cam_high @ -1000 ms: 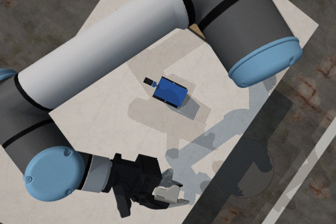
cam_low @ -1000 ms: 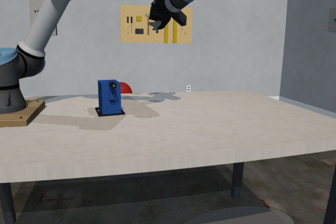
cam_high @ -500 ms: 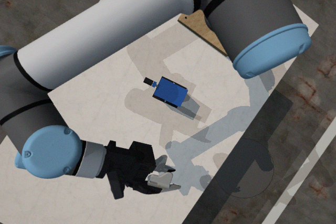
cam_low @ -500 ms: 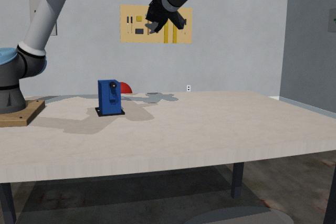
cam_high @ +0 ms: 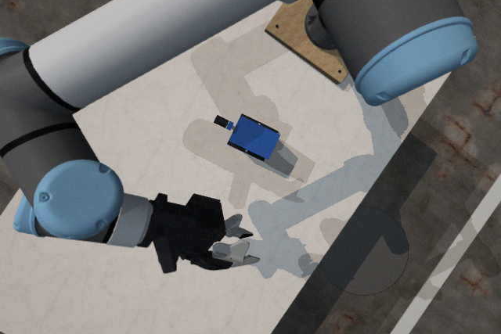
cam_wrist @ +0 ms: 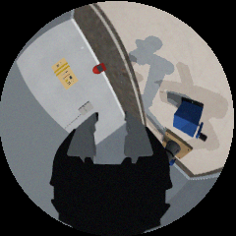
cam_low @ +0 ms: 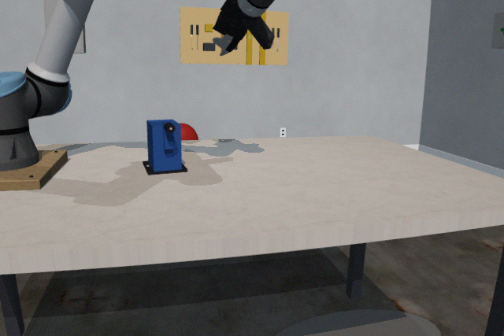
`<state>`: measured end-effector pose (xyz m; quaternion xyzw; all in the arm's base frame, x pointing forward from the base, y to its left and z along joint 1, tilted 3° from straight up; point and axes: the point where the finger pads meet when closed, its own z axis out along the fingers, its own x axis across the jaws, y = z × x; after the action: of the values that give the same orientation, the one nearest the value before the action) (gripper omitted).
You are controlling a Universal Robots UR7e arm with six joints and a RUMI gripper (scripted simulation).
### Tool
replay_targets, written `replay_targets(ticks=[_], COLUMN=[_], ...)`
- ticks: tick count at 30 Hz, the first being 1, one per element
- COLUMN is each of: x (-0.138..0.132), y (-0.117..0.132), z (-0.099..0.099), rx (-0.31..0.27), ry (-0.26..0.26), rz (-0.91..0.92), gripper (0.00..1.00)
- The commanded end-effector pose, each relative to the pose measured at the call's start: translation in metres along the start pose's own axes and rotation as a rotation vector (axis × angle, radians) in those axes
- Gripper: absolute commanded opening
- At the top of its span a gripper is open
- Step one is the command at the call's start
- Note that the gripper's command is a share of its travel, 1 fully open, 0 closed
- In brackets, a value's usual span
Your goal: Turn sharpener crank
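The blue sharpener [cam_high: 254, 136] stands upright on a black base near the middle of the table; it also shows in the exterior view [cam_low: 164, 146] and in the wrist view [cam_wrist: 187, 116]. Its crank [cam_low: 168, 137] is on the side that faces the exterior view, with a dark knob at the top and the arm hanging down. From above the crank's dark handle [cam_high: 221, 121] sticks out at the upper left. My gripper [cam_high: 253, 246] [cam_low: 225, 49] hangs high in the air, far from the sharpener. Its fingers are partly closed with a clear gap and hold nothing.
The arm's wooden base plate [cam_low: 28, 169] sits at the table's left end. A red rounded object [cam_low: 189, 132] lies behind the sharpener beyond the table's far edge. A yellow tool board [cam_low: 234, 35] hangs on the wall.
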<state>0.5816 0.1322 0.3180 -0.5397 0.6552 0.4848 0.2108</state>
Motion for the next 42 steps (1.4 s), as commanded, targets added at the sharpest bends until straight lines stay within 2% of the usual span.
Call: replay_targets(ticks=[1,5,10,13,19,22,27,30,36,39,42], x=[0.014,0.028,0.035,0.049,0.056,0.07,0.078,0.091,0.099,0.112,0.12], y=[0.004,0.007,0.008,0.011,0.013,0.016,0.018,0.021,0.023,0.027,0.029], z=[-0.008,-0.014,-0.018,-0.024,-0.027,-0.033,-0.037,-0.043,-0.047,-0.052,-0.056], rx=[0.018,0.044,0.044,0.074,0.074,0.107,0.107,0.144,0.144,0.183,0.183], ry=[0.023,0.057,0.057,0.089,0.089,0.12,0.12,0.149,0.149,0.176,0.176], rz=[0.038,0.11,0.11,0.185,0.185,0.261,0.261,0.339,0.339,0.418,0.418], gripper=[0.32,0.32,0.32,0.32,0.32,0.32,0.32,0.32,0.32,0.32,0.32])
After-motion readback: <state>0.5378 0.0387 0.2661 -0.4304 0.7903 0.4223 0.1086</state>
